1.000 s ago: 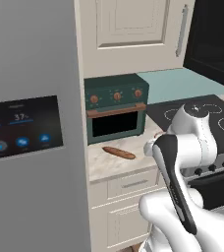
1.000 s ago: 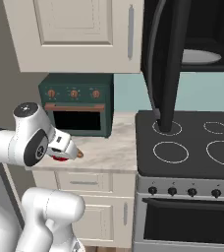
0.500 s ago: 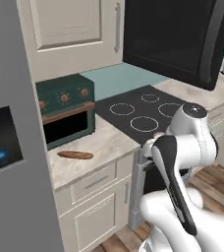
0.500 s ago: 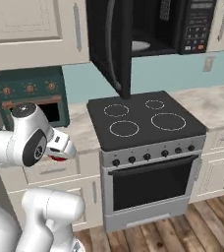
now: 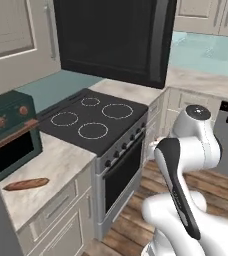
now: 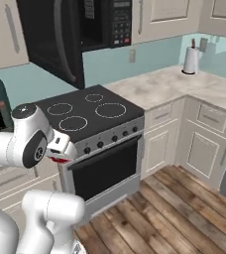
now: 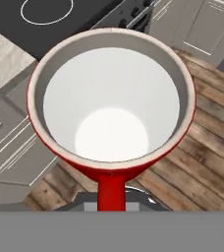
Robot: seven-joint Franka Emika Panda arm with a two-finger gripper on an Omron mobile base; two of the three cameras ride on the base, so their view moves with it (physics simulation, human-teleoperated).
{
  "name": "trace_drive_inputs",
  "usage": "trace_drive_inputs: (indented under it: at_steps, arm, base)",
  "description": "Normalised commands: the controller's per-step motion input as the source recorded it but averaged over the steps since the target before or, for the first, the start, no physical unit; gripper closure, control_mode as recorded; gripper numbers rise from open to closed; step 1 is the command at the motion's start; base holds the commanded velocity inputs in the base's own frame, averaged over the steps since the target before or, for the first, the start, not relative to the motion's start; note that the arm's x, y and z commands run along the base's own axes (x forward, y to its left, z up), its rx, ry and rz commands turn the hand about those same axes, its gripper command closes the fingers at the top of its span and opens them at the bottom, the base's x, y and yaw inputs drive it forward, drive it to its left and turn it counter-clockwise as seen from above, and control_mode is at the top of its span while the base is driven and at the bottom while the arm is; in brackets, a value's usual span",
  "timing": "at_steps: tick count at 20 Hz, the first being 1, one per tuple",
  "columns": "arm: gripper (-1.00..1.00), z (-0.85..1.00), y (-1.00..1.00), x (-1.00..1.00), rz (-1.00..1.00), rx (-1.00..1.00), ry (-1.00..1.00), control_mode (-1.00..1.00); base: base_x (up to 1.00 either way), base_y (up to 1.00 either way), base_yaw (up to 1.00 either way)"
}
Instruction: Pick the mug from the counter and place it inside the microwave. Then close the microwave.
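Hand view looks straight down into the mug: white inside, red rim and red handle at the bottom, held up over wood floor w/ cabinet drawers at left and a corner of the stovetop at top. Right base view gives just a sliver of red mug under the hand by the arm's elbow, in front of the oven; it also shows the microwave w/ door swung open and button panel at right, and a white paper-towel roll on the far bench. Left base view shows the dark green toaster oven and the brown bread lying on the bench left of the stovetop; microwave seen as a dark slab from that side. Vs half a sec ago: both base views have swung rightward, so the camera moved, not the things; toaster oven now at the left edge, stove more central, more floor and right-hand cabinets in sight. Arm pose looks much the same, mug still tucked at the hand. Fingers: narrow, clamped on the mug; tips themselves hidden under it in hand view. Mug is off the bench, in the air, well apart from the microwave.
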Motion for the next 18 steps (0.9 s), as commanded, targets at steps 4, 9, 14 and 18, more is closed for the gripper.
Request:
trace_drive_inputs:
  at_steps: [4,9,14,18]
  arm:
    - [1.0,0.0,0.0,0.0,0.0,0.0,0.0,1.0]
    - [1.0,0.0,0.0,0.0,0.0,0.0,0.0,1.0]
    - [1.0,0.0,0.0,0.0,0.0,0.0,0.0,1.0]
    - [1.0,0.0,0.0,0.0,0.0,0.0,0.0,1.0]
  base:
    - [0.05,-0.14,-0.5]
    - [0.19,-0.27,-0.38]
    - [0.27,-0.52,-0.23]
    - [0.59,-0.68,-0.01]
